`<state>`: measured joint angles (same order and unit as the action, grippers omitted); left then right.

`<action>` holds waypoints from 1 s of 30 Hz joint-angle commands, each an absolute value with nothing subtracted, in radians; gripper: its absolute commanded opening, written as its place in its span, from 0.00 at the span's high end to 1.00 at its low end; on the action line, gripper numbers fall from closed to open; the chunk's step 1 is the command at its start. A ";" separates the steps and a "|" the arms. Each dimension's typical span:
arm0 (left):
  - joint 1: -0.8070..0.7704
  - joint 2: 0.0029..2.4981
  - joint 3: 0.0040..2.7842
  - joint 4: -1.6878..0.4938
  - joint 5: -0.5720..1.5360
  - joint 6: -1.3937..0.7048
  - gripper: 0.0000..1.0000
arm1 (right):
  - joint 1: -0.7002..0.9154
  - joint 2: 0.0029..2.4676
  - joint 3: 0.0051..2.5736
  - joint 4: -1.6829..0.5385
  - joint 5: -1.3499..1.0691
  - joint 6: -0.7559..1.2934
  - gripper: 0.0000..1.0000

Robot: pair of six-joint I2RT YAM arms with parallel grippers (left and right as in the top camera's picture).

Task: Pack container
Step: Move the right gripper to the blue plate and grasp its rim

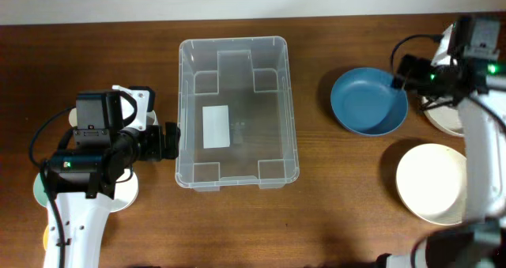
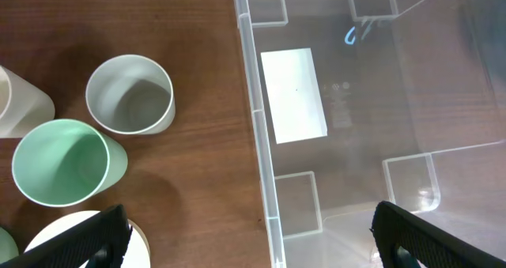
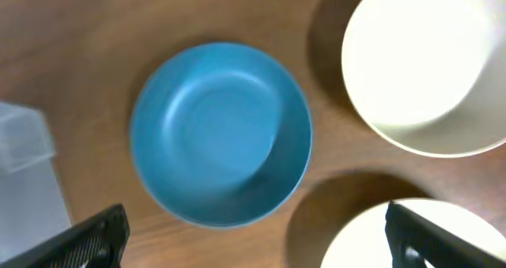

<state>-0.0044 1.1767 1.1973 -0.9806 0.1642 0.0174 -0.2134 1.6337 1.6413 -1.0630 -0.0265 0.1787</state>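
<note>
Near right: a cream bowl (image 1: 431,183) sits on the table (image 1: 332,213), untouched.
Near left: the left hand (image 2: 249,220) hangs over the tub's left rim, fingers spread wide, grasping nothing.
Beside it: 1 grey cup (image 2: 129,94) and 1 green cup (image 2: 59,161) stand upright, close together and just left of the tub.
Middle: the container (image 1: 261,137) sits flat mid-table, open side up, nothing in it; a white label (image 1: 216,126) lies on its base.
Handling: probably light, thin-walled and a bit springy; the smooth clear plastic looks slippery and may skid if nudged.
Hold: judged best at the rim or a long wall, pinched across the edge; likely better left where it stands.
Further: a blue bowl (image 1: 368,102) lies right of the tub, apart from it.
Far right: the right hand (image 3: 254,213) hovers above that bowl, fingers parted, grasping nothing.
</note>
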 commanded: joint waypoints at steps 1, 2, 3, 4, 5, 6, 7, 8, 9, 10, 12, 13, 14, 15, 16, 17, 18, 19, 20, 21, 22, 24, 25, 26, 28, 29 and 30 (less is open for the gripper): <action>-0.004 1.179 1.220 -0.978 0.164 0.011 0.01 | -0.246 1.802 1.668 -1.067 -0.080 0.162 0.01; -0.004 1.179 1.220 -0.978 0.164 0.011 0.01 | -0.249 1.828 1.668 -1.066 -0.082 0.162 0.01; -0.004 1.179 1.220 -0.978 0.164 0.011 0.01 | -0.254 1.876 1.668 -1.063 -0.083 0.162 0.01; -0.004 1.179 1.220 -0.978 0.164 0.011 0.01 | -0.256 1.903 1.668 -1.059 -0.085 0.162 0.01; -0.004 1.179 1.220 -0.978 0.163 0.011 0.01 | -0.258 1.930 1.668 -1.054 -0.087 0.162 0.01; -0.004 1.179 1.220 -0.978 0.163 0.011 0.01 | -0.260 1.950 1.668 -1.050 -0.087 0.162 0.01; -0.004 1.179 1.220 -0.978 0.162 0.011 0.01 | -0.264 1.979 1.668 -1.041 -0.087 0.162 0.01; -0.004 1.179 1.220 -0.978 0.160 0.011 0.00 | -0.268 1.996 1.668 -1.036 -0.087 0.163 0.01; -0.004 1.179 1.220 -0.978 0.160 0.011 0.01 | -0.271 2.014 1.668 -1.028 -0.087 0.163 0.01; -0.004 1.179 1.220 -0.978 0.160 0.011 0.00 | -0.276 2.023 1.668 -1.023 -0.087 0.163 0.01; -0.004 1.179 1.220 -0.978 0.160 0.011 0.01 | -0.286 2.051 1.668 -1.006 -0.086 0.165 0.01; -0.004 1.179 1.220 -0.978 0.160 0.011 0.01 | -0.293 2.063 1.667 -1.000 -0.085 0.166 0.01; -0.004 1.179 1.220 -0.978 0.160 0.011 0.00 | -0.297 2.072 1.666 -0.995 -0.087 0.166 0.01; -0.004 1.179 1.220 -0.978 0.160 0.011 0.01 | -0.304 2.092 1.659 -0.985 -0.095 0.165 0.01; -0.004 1.179 1.220 -0.978 0.160 0.011 0.00 | -0.304 2.107 1.655 -0.979 -0.104 0.161 0.01; -0.004 1.179 1.220 -0.978 0.160 0.011 0.01 | -0.304 2.119 1.654 -0.979 -0.106 0.161 0.01; -0.004 1.179 1.220 -0.978 0.160 0.011 0.00 | -0.304 2.134 1.653 -0.979 -0.114 0.161 0.01; -0.004 1.179 1.220 -0.978 0.160 0.011 0.01 | -0.302 2.146 1.653 -0.978 -0.130 0.154 0.01; -0.004 1.179 1.220 -0.978 0.160 0.011 0.00 | -0.301 2.162 1.652 -0.971 -0.162 0.142 0.01; -0.004 1.179 1.220 -0.978 0.160 0.011 0.01 | -0.302 2.176 1.652 -0.964 -0.192 0.139 0.01; -0.004 1.179 1.220 -0.978 0.160 0.011 0.01 | -0.302 2.186 1.652 -0.956 -0.218 0.139 0.01; -0.004 1.179 1.220 -0.978 0.160 0.011 0.01 | -0.302 2.201 1.652 -0.937 -0.236 0.139 0.01; -0.004 1.179 1.220 -0.978 0.160 0.011 0.01 | -0.302 2.201 1.652 -0.933 -0.236 0.139 0.01; -0.004 1.179 1.220 -0.978 0.160 0.011 0.01 | -0.302 2.201 1.652 -0.929 -0.236 0.139 0.03; -0.004 1.179 1.220 -0.978 0.160 0.011 0.01 | -0.303 2.201 1.652 -0.925 -0.236 0.139 0.05; -0.004 1.179 1.220 -0.978 0.160 0.011 0.00 | -0.302 2.202 1.652 -0.924 -0.236 0.139 0.14; -0.004 1.179 1.220 -0.978 0.160 0.011 0.01 | -0.302 2.202 1.652 -0.924 -0.236 0.140 0.17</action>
<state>-0.0044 1.1767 1.1973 -0.9798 0.1642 0.0174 -0.2996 2.1914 1.6520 -0.9276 -0.2142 0.1509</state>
